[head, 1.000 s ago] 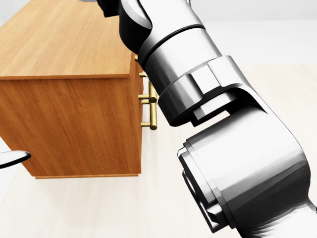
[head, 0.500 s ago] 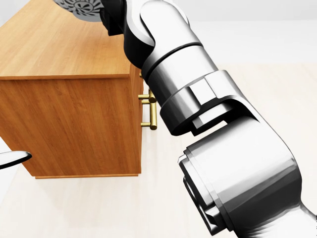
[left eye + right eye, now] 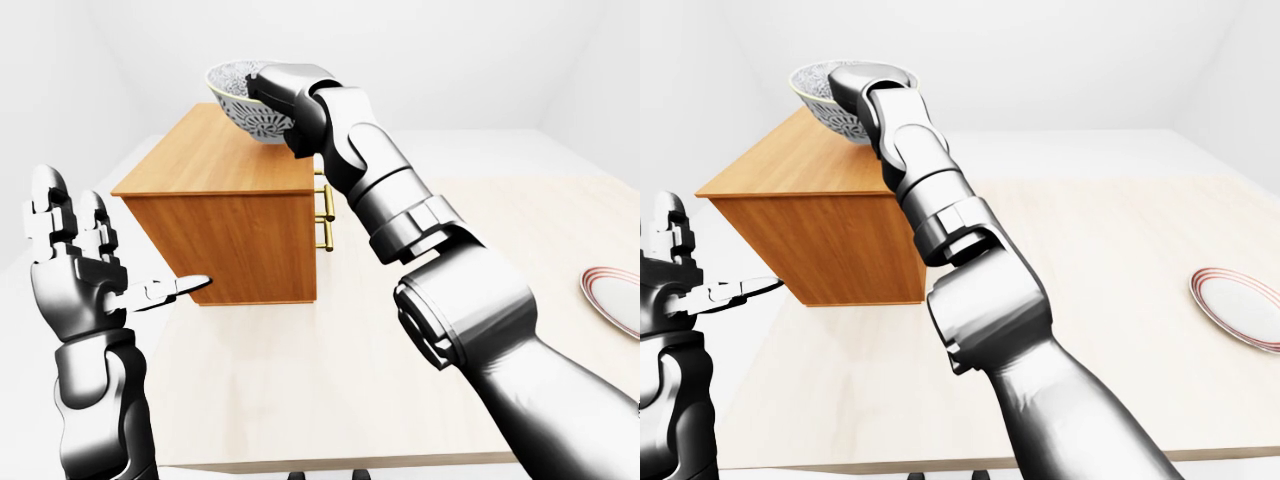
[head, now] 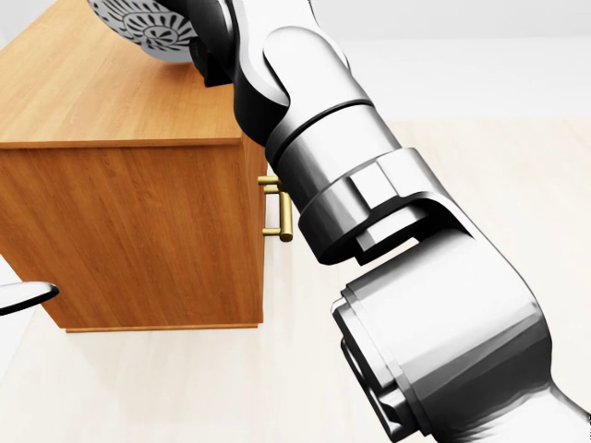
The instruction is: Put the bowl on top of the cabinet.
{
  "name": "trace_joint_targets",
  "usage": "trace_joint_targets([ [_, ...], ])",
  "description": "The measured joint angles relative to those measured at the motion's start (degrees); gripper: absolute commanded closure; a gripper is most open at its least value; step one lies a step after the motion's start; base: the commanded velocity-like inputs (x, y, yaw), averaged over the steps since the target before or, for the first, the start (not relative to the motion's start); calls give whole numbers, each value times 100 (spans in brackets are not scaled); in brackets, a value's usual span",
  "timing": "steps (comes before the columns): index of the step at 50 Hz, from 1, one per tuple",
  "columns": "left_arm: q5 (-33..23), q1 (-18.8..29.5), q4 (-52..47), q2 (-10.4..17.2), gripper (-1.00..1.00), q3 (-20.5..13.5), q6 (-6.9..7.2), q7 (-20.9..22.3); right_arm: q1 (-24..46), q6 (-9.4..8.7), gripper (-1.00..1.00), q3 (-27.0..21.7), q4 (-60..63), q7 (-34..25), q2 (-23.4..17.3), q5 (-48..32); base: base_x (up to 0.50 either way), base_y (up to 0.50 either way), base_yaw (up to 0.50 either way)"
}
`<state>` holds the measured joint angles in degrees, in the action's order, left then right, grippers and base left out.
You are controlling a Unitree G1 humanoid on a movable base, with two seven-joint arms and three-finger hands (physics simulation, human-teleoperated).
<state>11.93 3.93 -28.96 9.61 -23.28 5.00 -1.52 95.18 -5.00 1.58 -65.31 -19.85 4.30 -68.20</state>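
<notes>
- right hand (image 3: 283, 88): fingers pinch the bowl (image 3: 238, 103) at its rim.
- the bowl hangs just left of those fingers, over the cabinet (image 3: 225, 235) top, probably not touching it.
- left hand (image 3: 85, 275): fingers spread, empty, left of the cabinet.
- cabinet stands on the bench (image 3: 300, 400).

Bowl (image 3: 240, 108) over cabinet (image 3: 228, 245), plate (image 3: 612, 298) right

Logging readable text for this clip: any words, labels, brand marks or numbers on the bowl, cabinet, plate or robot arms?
None: no readable text shows in any view.
bowl: black-and-white ornamental pattern only, no letters.
cabinet: plain wood grain, brass handles, no label.
plate: coloured rim rings, no writing.
right hand and left hand: bare metal, no markings.
</notes>
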Motion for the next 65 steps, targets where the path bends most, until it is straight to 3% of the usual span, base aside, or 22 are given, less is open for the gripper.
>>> trace_joint_targets([
  [14, -7, -2, -21, -8, -100, 7, 0, -2, -72, 0, 100, 3, -2, 28, 18, 42, 0, 0, 0],
  [16, -7, -1, -22, -8, -100, 7, 0, -2, -78, 0, 62, 2, 2, 63, 20, 36, 0, 0, 0],
  [17, -7, -1, -23, -8, -100, 7, 0, -2, -81, 0, 11, 2, 3, 68, 20, 31, 0, 0, 0],
  [18, -6, -1, -24, -8, -100, 7, 0, -2, -86, 0, -4, 1, 4, 91, 22, 45, 0, 0, 0],
  [19, -6, 0, -25, -8, -100, 7, 0, -3, -84, 0, -33, -4, 12, 112, 24, 64, 0, 0, 0],
  [20, -7, 0, -27, -8, -100, 8, 0, -3, -81, 0, -76, -6, 17, 128, 24, 79, 0, 0, 0],
  [21, -6, 0, -28, -8, -100, 8, 0, -3, -78, 0, -100, -9, 22, 143, 23, 91, 0, 0, 0],
  [45, -30, 4, 13, -18, -100, 36, 0, -2, 193, 0, -100, -25, 119, 405, 83, 214, 0, 0, 0],
  [65, -40, -10, 7, -24, -100, 46, 0, 1, 1702, 0, -100, -173, 321, 648, 124, 581, 0, 0, 0],
])
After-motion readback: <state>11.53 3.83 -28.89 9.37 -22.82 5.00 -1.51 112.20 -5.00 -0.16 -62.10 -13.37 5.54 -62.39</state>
